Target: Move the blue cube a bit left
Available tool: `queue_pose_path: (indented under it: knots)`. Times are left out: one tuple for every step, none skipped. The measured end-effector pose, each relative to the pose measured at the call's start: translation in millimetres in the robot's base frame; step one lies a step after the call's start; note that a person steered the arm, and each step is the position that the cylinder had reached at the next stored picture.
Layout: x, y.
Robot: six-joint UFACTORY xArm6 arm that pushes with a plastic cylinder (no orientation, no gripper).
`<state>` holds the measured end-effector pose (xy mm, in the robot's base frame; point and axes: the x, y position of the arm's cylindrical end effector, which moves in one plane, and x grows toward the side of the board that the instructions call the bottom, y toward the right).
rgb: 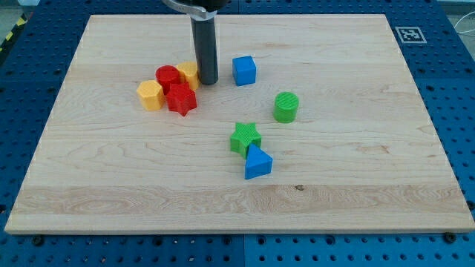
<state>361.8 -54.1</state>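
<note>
The blue cube (244, 70) sits on the wooden board (356, 148) in the upper middle. My tip (207, 81) rests on the board just left of the cube, with a small gap between them. The rod rises straight up to the view's top. Directly left of the tip, and touching or nearly touching it, is a yellow block (188, 73) partly hidden behind the rod.
A cluster lies left of the tip: a red cylinder (168, 76), a red star (181, 99) and a yellow hexagonal block (150, 95). A green cylinder (286, 107) stands to the right. A green star (245, 138) and a blue triangular block (257, 162) sit lower centre.
</note>
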Motion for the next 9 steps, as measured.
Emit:
queue_pose_path:
  knots:
    - [-32,9]
    - [-38,10]
    - [-45,10]
    - [-59,35]
    - [-61,50]
    - [-61,59]
    - [-40,83]
    - [-33,92]
    - [-5,96]
